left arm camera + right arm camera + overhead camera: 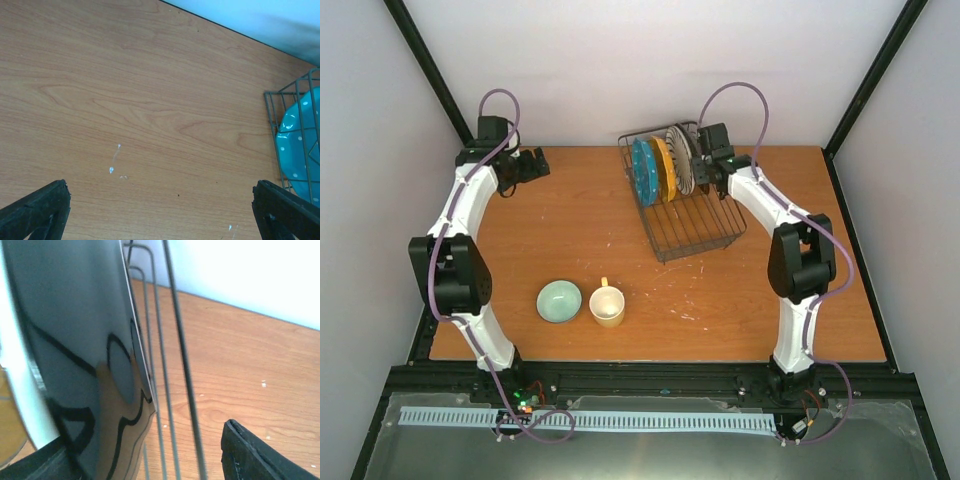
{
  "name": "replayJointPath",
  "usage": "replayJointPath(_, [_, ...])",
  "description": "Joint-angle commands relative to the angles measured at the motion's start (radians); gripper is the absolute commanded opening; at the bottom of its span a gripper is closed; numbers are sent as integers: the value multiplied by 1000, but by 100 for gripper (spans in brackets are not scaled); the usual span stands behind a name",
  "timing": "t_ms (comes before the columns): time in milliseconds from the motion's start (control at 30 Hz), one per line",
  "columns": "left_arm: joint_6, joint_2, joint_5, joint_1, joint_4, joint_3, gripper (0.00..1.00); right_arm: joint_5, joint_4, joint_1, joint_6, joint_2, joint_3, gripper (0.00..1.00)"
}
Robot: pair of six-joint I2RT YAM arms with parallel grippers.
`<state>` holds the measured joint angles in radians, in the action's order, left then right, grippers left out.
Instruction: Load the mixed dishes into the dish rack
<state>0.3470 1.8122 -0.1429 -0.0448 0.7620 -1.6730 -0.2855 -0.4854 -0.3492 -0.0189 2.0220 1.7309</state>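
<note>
The dish rack point(695, 235) stands at the back right of the table. Four plates stand upright in it: a teal dotted plate point(643, 172), a yellow-orange plate point(663, 168), a white striped plate point(681, 160) and a dark plate. My right gripper point(703, 170) is at the striped plate's right side. In the right wrist view its jaws are open point(145, 455), with the dark plate and the rack's wires point(177, 340) between them. A mint-green bowl point(559, 301) and a cream-yellow mug point(607, 305) sit on the table near the front. My left gripper point(535, 165) hangs open at the back left, empty point(162, 200).
The left wrist view shows bare wood, with the rack's corner point(272, 110) and the teal plate point(300, 145) at its right edge. Walls close the back and both sides. The rack's near half holds no dishes.
</note>
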Motion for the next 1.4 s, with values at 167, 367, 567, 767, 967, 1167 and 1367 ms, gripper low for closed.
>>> replayJointPath(167, [-17,-49,-29,-4,-47,2,100,-220,-39,-1,0,-103,83,67])
replayJointPath(367, [-16,-56,-29,-4,-54,11,100,-246,-41,-1,-2,-169,81,69])
replayJointPath(567, [-15,-68,-29,-4,-69,33,100,-258,-57,-3,-11,-262,80,71])
replayJointPath(767, [-4,-85,-49,-4,-93,71,100,-104,-84,-51,-11,-392,-19,68])
replayJointPath(967, [3,-116,-73,-4,-124,137,100,33,-217,-170,17,-450,-160,22])
replayJointPath(1167, [5,-165,-95,-4,-153,220,100,120,-331,-246,51,-455,-267,3])
replayJointPath(1367, [-13,-209,-95,-3,-168,285,100,145,-305,-256,34,-417,-339,3])
